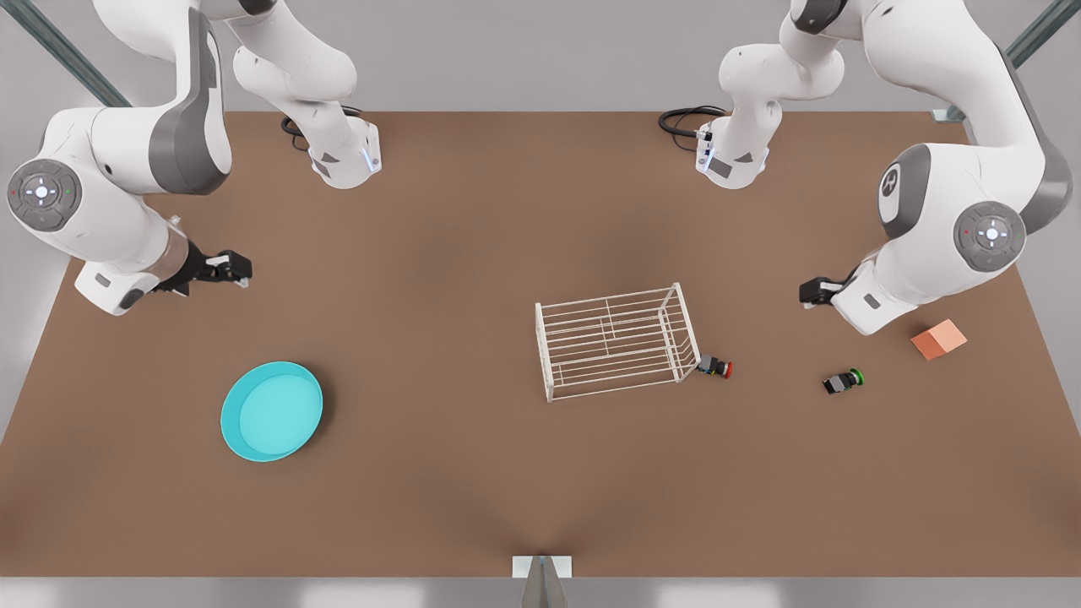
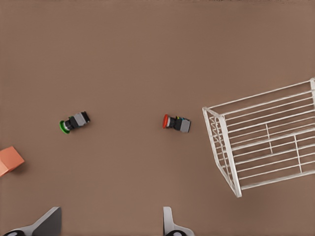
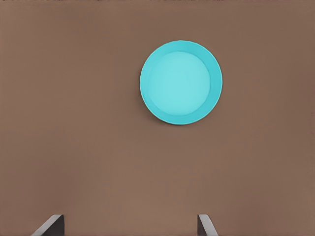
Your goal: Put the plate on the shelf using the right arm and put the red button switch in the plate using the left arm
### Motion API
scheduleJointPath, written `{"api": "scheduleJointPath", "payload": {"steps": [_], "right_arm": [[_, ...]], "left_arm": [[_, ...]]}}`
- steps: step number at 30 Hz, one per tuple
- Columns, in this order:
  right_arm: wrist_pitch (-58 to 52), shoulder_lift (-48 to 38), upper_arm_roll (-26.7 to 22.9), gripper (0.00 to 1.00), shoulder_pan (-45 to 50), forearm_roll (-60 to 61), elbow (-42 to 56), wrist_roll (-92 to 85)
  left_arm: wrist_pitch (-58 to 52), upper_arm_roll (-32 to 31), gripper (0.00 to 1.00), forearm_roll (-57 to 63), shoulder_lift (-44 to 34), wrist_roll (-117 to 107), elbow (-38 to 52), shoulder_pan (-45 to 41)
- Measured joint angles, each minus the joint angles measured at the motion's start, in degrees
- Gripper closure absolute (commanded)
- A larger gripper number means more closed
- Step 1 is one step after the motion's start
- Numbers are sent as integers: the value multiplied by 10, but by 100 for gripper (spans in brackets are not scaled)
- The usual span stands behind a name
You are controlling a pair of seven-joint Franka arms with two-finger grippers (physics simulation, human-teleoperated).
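Plate: round turquoise shallow plate (image 1: 271, 411) lies flat on the brown table (image 1: 473, 490), toward its near edge, nothing on it.
Shelf: white wire shelf (image 1: 615, 340) stands mid-table, top bare.
Red switch: red-capped black button switch (image 1: 715, 366) lies just beside the shelf's end frame; that frame crowds a grasp.
Others: green-capped switch (image 1: 844, 381) and orange block (image 1: 938, 339) lie toward the same table edge.
Right gripper (image 1: 226, 267): jaws released, empty, hovering beyond the plate.
Left gripper (image 1: 816, 291): jaws released, empty, beyond both switches.

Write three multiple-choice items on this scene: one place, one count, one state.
1. The red button switch lies: A on the table beside the shelf; B at a table corner; C on top of the shelf.
2. Button switches on the table: A one; B two; C three.
3. The plate is: A on the shelf; B flat on the table, empty; C held by a tool.
Answers: 1 A, it lies by the shelf's end frame. 2 B, one red-capped, one green switch. 3 B, the right tool hovers open away from it; the left tool hovers open near the switches.
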Motion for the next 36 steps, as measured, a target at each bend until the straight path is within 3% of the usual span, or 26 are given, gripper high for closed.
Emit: {"api": "scheduleJointPath", "payload": {"steps": [3,7,13,23,36], "right_arm": [[7,29,-10,0,0,-1,13,-4],[33,207,-12,0,-40,-2,139,-16],[145,322,-14,0,-94,3,150,-50],[310,396,-14,0,-146,38,100,-107],[381,437,-13,0,-161,81,61,-152]], "left_arm": [[3,0,0,0,0,-3,0,1],[5,0,0,0,0,-5,0,2],[-3,-1,0,0,0,-9,1,1],[-41,-2,0,-2,4,-11,21,12],[-54,-2,0,-3,5,-13,15,12]]}}
